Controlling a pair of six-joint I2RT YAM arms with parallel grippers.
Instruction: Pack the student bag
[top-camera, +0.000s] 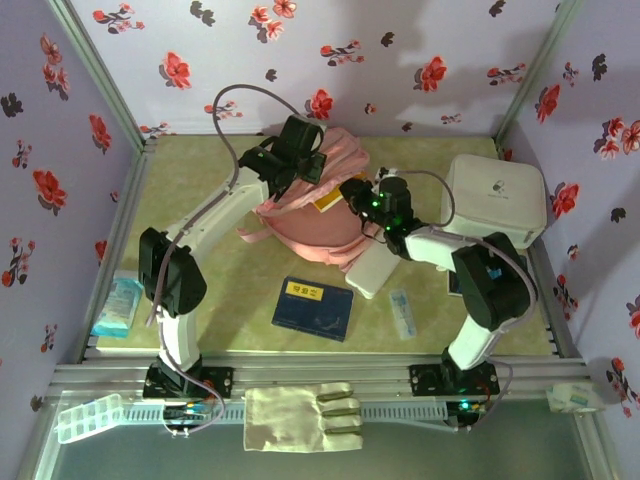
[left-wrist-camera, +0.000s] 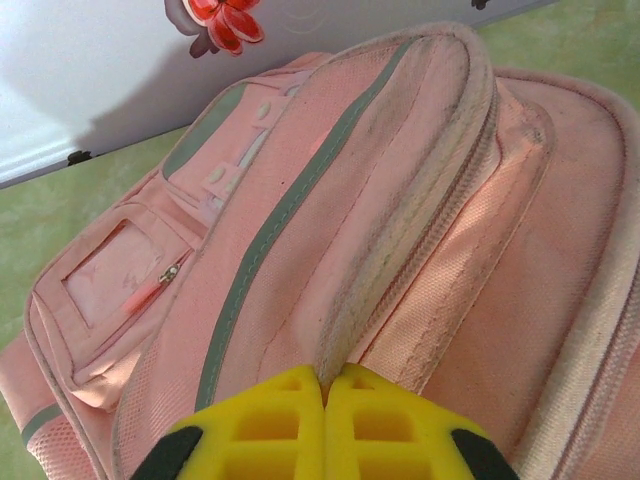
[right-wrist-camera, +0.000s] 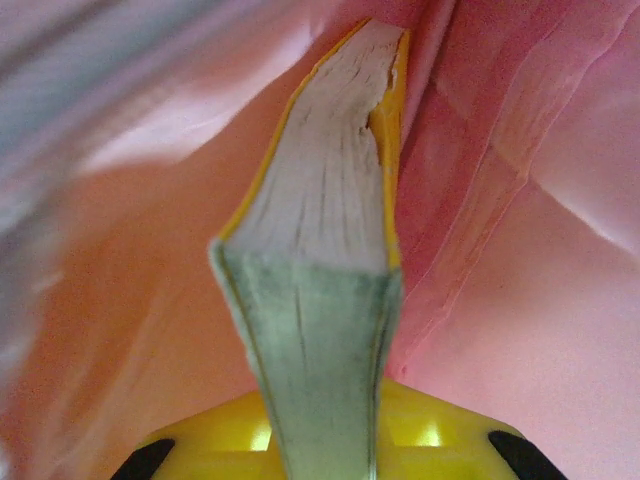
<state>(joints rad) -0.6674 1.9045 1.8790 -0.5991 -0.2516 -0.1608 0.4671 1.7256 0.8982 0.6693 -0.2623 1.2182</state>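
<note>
i see the student bag mid-table toward the back wall, left gripper pressed tight on its zipper rim, right gripper pinching a yellow-covered book inside the opening, pink fabric close on both sides, bare table left of it

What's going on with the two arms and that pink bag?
The left tool is shut on a trim edge of the student bag, pinching it by the opening. The right tool grips a yellow-covered book, its far end in among the bag's pink fabric. A blue book lies on the table nearby.
</note>
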